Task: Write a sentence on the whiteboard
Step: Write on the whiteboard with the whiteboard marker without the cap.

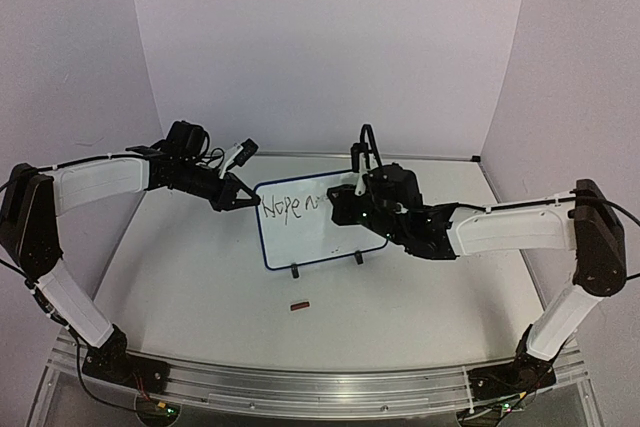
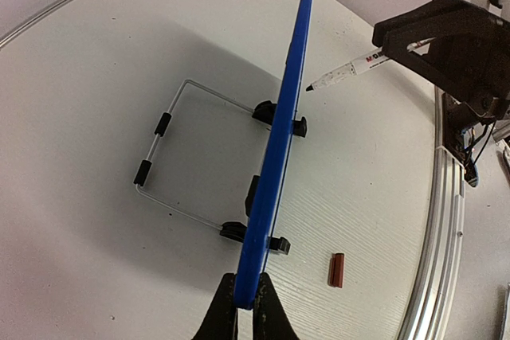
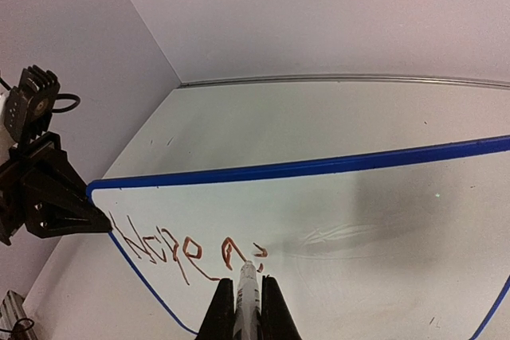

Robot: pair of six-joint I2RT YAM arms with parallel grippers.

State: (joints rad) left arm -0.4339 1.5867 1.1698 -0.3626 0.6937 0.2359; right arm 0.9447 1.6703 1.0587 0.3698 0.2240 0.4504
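The whiteboard (image 1: 310, 227) stands upright mid-table on two black feet, blue-framed. My left gripper (image 1: 243, 198) is shut on its left frame edge; in the left wrist view (image 2: 245, 302) the jaws pinch the blue frame (image 2: 275, 157) seen edge-on. My right gripper (image 1: 352, 199) is shut on a white marker (image 3: 247, 288), whose tip is just short of the board face (image 3: 358, 220). The sentence (image 3: 171, 248) reads "Nope" plus the start of a further word in thin dark strokes; it also shows in the top view (image 1: 295, 207). The marker shows in the left wrist view (image 2: 351, 71).
A small red-brown block (image 1: 299, 304) lies on the table in front of the board, also in the left wrist view (image 2: 337, 270). A wire stand (image 2: 171, 161) props the board from behind. White walls enclose the table; a metal rail (image 1: 300, 387) runs along the near edge.
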